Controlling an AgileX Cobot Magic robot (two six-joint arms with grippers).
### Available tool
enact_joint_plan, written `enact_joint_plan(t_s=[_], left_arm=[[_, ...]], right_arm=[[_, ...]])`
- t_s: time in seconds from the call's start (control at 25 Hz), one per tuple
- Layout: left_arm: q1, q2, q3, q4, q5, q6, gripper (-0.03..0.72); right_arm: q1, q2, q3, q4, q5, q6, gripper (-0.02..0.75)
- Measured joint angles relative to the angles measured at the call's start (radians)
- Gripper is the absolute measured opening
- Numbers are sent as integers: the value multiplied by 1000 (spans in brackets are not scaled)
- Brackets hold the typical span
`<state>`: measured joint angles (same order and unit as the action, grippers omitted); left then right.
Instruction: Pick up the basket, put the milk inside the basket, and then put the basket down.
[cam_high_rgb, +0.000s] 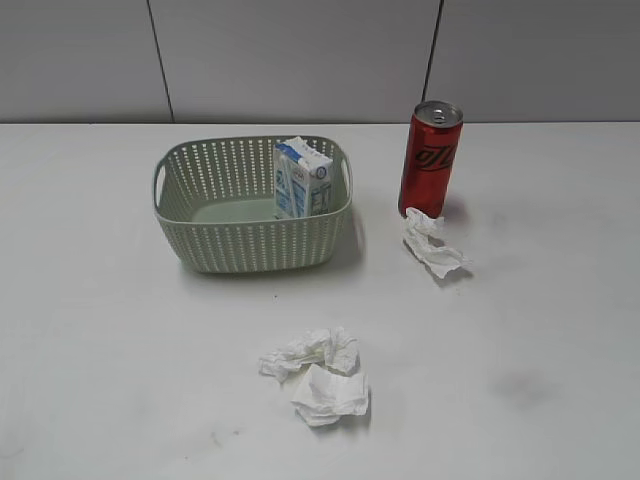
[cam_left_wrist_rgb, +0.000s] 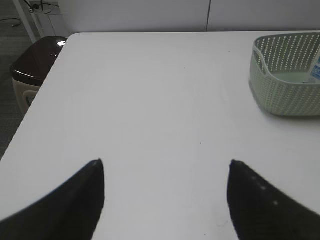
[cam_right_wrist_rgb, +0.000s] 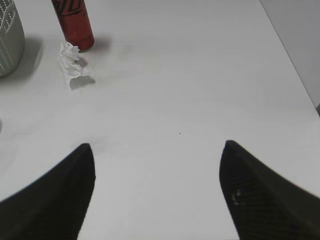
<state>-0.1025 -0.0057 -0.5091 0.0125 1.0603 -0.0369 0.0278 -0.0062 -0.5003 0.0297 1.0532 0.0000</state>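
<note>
The pale green basket (cam_high_rgb: 215, 235) stands on the white table, left of centre. The white and blue milk carton (cam_high_rgb: 303, 178) stands upright inside it, at its right end. The basket also shows in the left wrist view (cam_left_wrist_rgb: 280, 90), with a sliver of the carton (cam_left_wrist_rgb: 316, 70), and its edge shows in the right wrist view (cam_right_wrist_rgb: 10, 35). My left gripper (cam_left_wrist_rgb: 166, 162) is open and empty over bare table, well left of the basket. My right gripper (cam_right_wrist_rgb: 157, 145) is open and empty over bare table, right of the basket. Neither gripper shows in the exterior view.
A red soda can (cam_high_rgb: 430, 158) stands right of the basket, also in the right wrist view (cam_right_wrist_rgb: 74, 22). A crumpled tissue (cam_high_rgb: 432, 243) lies in front of it, also in the right wrist view (cam_right_wrist_rgb: 71, 62). More crumpled tissue (cam_high_rgb: 318, 375) lies near the front. A dark bin (cam_left_wrist_rgb: 32, 67) stands off the table's left edge.
</note>
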Motion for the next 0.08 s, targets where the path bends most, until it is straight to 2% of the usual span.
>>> enact_joint_plan(t_s=[0.08], left_arm=[[0,0,0,0,0,0,580]], right_arm=[[0,0,0,0,0,0,590]])
